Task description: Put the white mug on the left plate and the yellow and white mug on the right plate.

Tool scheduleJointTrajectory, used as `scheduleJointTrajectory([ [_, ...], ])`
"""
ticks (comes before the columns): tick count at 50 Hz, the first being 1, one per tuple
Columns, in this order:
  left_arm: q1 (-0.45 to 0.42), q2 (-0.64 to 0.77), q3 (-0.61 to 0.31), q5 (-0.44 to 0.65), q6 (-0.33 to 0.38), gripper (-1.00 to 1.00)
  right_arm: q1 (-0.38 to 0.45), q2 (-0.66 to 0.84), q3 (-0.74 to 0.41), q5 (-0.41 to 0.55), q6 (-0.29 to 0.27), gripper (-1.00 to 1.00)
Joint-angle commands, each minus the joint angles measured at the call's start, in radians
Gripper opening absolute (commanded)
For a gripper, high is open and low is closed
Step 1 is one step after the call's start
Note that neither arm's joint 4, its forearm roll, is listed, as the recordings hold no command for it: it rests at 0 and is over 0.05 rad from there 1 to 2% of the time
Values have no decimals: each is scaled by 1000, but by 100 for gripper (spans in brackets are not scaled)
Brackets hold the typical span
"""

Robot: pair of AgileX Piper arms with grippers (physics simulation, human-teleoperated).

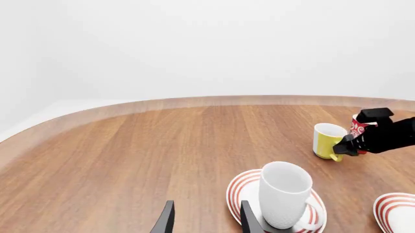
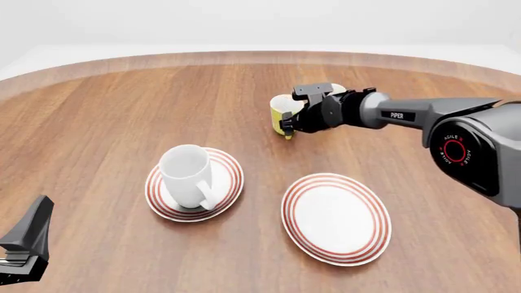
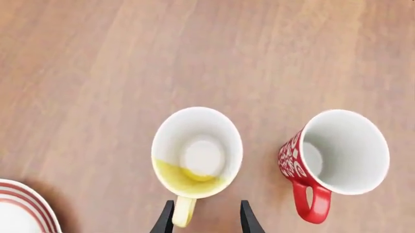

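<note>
The white mug [image 2: 186, 176] stands upright on the left plate [image 2: 233, 168]; both show in the left wrist view, mug [image 1: 283, 193] and plate [image 1: 240, 187]. My left gripper [image 1: 207, 223] is open and empty, well to the left of that plate, low at the near left [image 2: 24, 247]. The yellow and white mug [image 2: 279, 110] stands on the table beyond the plates. My right gripper [image 2: 290, 126] is open at its handle. In the right wrist view the yellow handle [image 3: 183, 211] lies between the fingertips [image 3: 166, 219], close to one. The right plate [image 2: 335, 217] is bare.
A red-and-white patterned cup [image 3: 337, 155] stands upright right beside the yellow mug, mostly hidden behind my right gripper in the front view. A ringed plate's rim [image 3: 19, 206] shows at the corner of the right wrist view. The table's curved far edge [image 2: 244, 58] runs behind.
</note>
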Motion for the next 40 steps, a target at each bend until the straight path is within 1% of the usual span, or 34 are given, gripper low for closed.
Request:
scheduleJointTrajectory([
  [1,0,0,0,0,0,100,-6,17,-26,23,-16,100],
  [9,0,0,0,0,0,100,1,25,-38,32,1,100],
  [25,0,0,0,0,0,100,7,23,-32,31,6,100],
  [26,0,0,0,0,0,100,7,22,-30,31,6,-100],
  [40,0,0,0,0,0,100,10,7,-15,23,7,-100],
])
